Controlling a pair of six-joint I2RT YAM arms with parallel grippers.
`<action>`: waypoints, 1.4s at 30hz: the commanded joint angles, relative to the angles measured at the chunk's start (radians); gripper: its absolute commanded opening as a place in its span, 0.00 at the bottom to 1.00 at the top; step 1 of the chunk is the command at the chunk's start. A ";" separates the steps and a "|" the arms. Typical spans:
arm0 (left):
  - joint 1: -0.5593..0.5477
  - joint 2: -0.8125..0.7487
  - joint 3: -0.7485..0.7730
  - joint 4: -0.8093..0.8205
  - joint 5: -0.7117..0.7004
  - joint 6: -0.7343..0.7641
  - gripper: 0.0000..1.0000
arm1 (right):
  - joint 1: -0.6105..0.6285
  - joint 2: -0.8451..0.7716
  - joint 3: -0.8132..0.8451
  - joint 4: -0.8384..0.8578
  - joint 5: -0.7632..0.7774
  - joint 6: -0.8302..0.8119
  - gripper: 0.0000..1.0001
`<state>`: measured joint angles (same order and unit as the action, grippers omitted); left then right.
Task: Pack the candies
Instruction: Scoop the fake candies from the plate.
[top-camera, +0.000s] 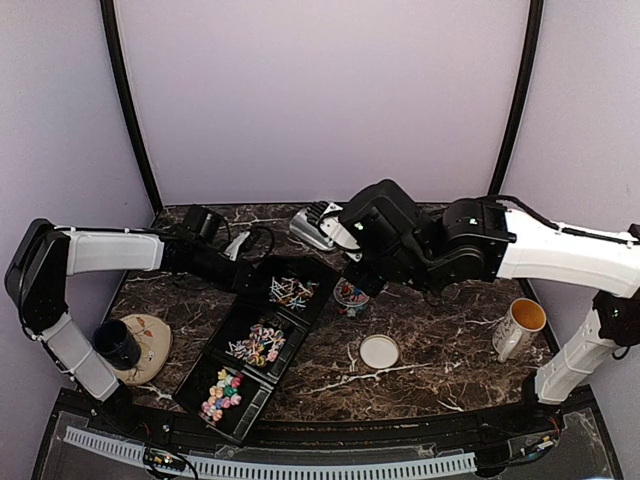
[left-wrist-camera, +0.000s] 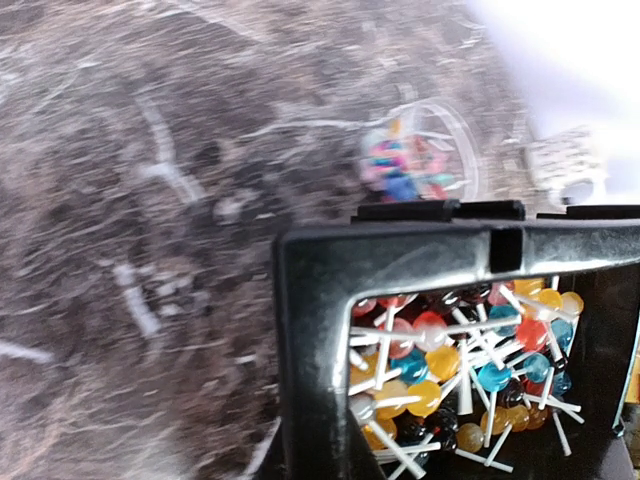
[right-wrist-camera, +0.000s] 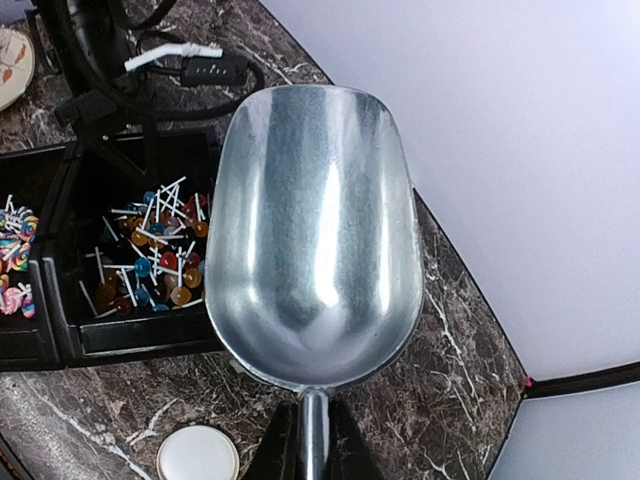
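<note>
Partly done: grips empty scoop (right-wrist-camera: 315, 230) in right pincer (right-wrist-camera: 306, 445); left pincer grips tray's edge. Few candies (left-wrist-camera: 400, 165) in jar (top-camera: 350, 297), most in tray (top-camera: 190, 395); lid (top-camera: 379, 351) off.

Polished metal scoop (right-wrist-camera: 315, 230), glossy black plastic tray (left-wrist-camera: 310, 300), shiny hard candies (left-wrist-camera: 443, 360)

Marble table (top-camera: 440, 370) carries tray (top-camera: 252, 402), jar (top-camera: 350, 296), lid (top-camera: 379, 351), mug (top-camera: 520, 327).

I see three-bin tray (top-camera: 262, 397) left of centre, candies (top-camera: 258, 345) in each bin; jar (top-camera: 350, 296) right of its far end, lid (top-camera: 379, 351) before jar, scoop (top-camera: 312, 228) behind, mug (top-camera: 520, 327) far right.
</note>
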<state>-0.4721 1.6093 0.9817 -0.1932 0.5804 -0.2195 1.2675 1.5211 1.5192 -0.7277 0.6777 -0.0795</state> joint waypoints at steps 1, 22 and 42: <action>0.004 -0.084 -0.037 0.233 0.214 -0.059 0.00 | -0.006 0.045 -0.009 0.017 0.012 0.024 0.00; -0.004 0.071 0.137 -0.207 -0.340 0.047 0.00 | 0.003 0.375 0.212 -0.346 -0.040 -0.050 0.00; -0.077 0.086 0.178 -0.278 -0.523 0.077 0.00 | 0.013 0.737 0.536 -0.473 -0.060 -0.184 0.00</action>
<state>-0.5404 1.7241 1.1183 -0.4828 0.0772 -0.1677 1.2697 2.2101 1.9827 -1.1713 0.6453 -0.2150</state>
